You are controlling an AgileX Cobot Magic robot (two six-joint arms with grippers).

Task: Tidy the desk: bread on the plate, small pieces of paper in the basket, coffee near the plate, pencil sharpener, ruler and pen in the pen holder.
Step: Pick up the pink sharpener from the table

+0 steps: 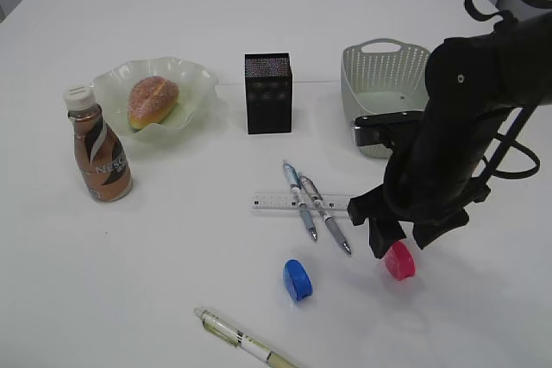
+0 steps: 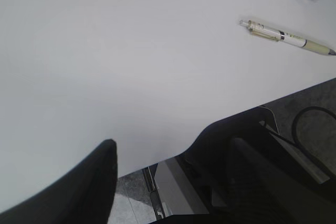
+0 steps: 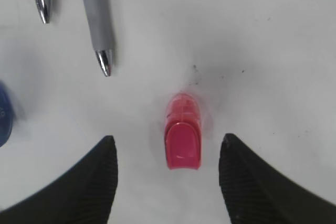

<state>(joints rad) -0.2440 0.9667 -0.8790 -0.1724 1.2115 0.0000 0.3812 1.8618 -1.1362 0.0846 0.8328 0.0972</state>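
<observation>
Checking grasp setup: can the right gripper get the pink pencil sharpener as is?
Probably yes: the right gripper hangs open with the pink pencil sharpener lying between its fingers, nothing in between.

The black right gripper (image 3: 168, 174) hangs low over the table, jaws parted and holding nothing (arm bent steeply downward); the black left gripper (image 2: 170, 182) likewise stands parted and unladen.

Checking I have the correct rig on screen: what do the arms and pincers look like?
The right arm is matte black and bulky, with black cables looping off it. Both pincers, right and left, have black fingers with ribbed pads. No markings are legible.
</observation>
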